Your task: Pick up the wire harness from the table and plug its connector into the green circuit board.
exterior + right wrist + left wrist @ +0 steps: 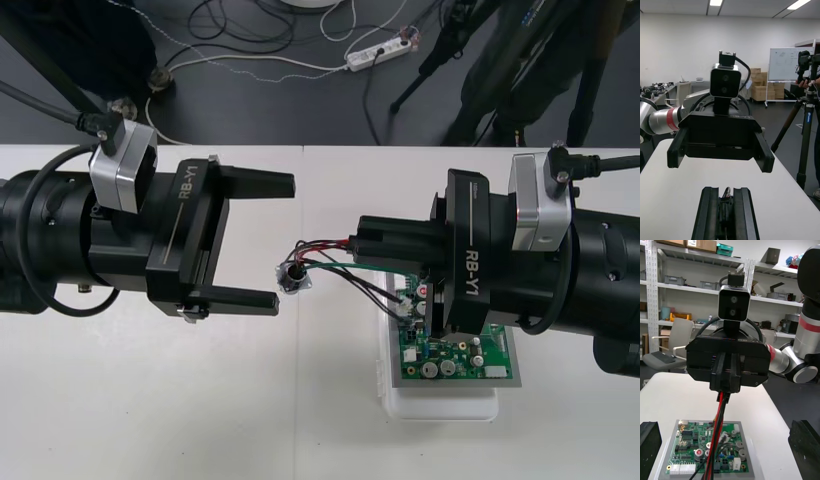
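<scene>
Both sets of jaws face each other over the desk (200,400). The right jaws are pressed together on the black plug of the wire harness (335,268). The left jaws stand wide apart and hold nothing.

The green circuit board (450,355) sits on its white base (440,405), partly under the right arm. From the right jaws, the red and black wires run to the round metal socket, and from there black and green wires (717,420) run down to the board. It cannot be determined whether the board end of the wires is seated. The round metal socket (293,278) hangs free in the gap between the two sets of jaws, just beside the lower finger of the left jaws.

Caution: the grip is on the black plug, not on the thin wires. Any pull along the harness would likely let the plug slip or drag the board end of the wires sideways off its mating point. If the left jaws close on the socket off-centre, the flange may twist and tug the wires.
</scene>
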